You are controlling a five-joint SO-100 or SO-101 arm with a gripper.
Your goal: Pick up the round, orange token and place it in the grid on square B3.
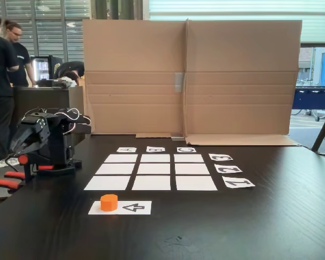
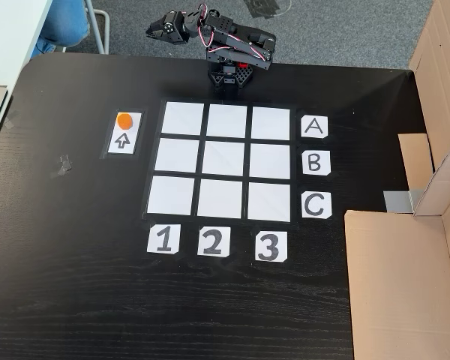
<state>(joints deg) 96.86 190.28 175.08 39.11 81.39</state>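
Going left to right in the low fixed view, operator, you have:

- Two people standing at far left, beyond the table (image 1: 271,227).
- Red-orange clamp handles (image 1: 5,183) at the table's left edge.
- The arm (image 1: 46,142), folded on its base. In the downward fixed view its gripper (image 2: 159,28) hangs past the table's far edge; you cannot tell how far the jaws stand apart, and nothing is seen in them.
- The token (image 1: 109,202), upright on the left end of the arrow sheet (image 1: 120,207), touching it, just beside the black arrow; well apart from the arm.
- The grid (image 1: 151,171), nine white cells, every one bare.
- Square B3 (image 2: 269,160): in the downward view, middle row beside card B, right column above card 3. It holds nothing.
- Letter cards (image 2: 314,162) and number cards (image 2: 211,242) along two sides of the grid.
- A cardboard screen (image 1: 189,76) standing behind the grid.
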